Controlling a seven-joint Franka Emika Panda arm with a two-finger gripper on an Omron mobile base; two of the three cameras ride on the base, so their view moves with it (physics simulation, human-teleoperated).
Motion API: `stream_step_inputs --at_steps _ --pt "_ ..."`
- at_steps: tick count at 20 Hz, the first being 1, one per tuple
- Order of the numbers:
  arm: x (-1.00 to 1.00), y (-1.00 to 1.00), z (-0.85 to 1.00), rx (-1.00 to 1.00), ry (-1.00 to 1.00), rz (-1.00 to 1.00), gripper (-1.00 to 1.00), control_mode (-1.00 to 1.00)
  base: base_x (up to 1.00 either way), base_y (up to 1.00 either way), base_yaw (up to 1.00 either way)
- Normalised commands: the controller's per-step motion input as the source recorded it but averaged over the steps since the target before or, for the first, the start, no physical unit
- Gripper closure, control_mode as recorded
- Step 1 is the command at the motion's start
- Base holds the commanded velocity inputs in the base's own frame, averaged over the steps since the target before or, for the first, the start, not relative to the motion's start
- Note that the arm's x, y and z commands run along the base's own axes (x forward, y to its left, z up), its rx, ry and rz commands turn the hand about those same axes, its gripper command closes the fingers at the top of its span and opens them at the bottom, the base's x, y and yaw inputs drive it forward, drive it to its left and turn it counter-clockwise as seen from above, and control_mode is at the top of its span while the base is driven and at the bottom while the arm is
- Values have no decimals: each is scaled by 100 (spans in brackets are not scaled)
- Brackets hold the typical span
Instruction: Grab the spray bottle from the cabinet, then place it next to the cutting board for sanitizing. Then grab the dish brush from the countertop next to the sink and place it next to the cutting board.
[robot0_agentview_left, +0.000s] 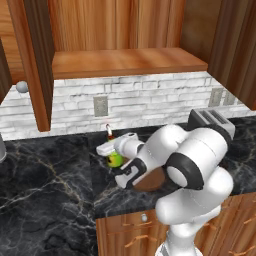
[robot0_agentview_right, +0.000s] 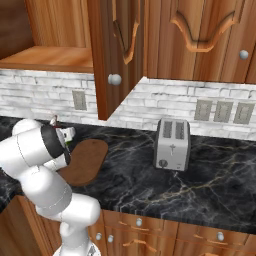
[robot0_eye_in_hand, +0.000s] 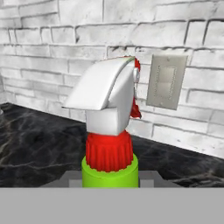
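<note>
My gripper (robot0_agentview_left: 114, 154) is shut on the green spray bottle (robot0_agentview_left: 116, 160), which stands upright just over the black countertop (robot0_agentview_left: 45, 190) near the back wall. In the hand view its white-and-red nozzle (robot0_eye_in_hand: 109, 100) and green neck rise straight ahead of the brick wall. The dark brown cutting board (robot0_agentview_right: 87, 160) lies just right of the bottle, partly hidden under my arm (robot0_agentview_left: 150, 181). From the right base view the gripper (robot0_agentview_right: 65, 136) sits at the board's far left end. The cabinet (robot0_agentview_left: 125, 62) stands open above. The dish brush is out of view.
A silver toaster (robot0_agentview_right: 172, 145) stands on the countertop right of the board, also seen behind my arm (robot0_agentview_left: 212, 122). An open cabinet door (robot0_agentview_right: 107, 60) hangs overhead. Wall outlets (robot0_eye_in_hand: 165, 81) sit on the brick backsplash. Drawers run below the counter edge.
</note>
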Motion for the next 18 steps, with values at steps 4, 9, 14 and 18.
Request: stream_step_inputs --at_steps 4,9,14,18 --pt "30 28 -34 7 3 0 100 -100 0 0 0" --pt "22 18 -43 5 0 0 100 -100 0 0 0" --pt "17 14 -62 2 0 0 100 -100 0 0 0" --pt "1 3 -61 0 0 0 100 -100 0 0 0"
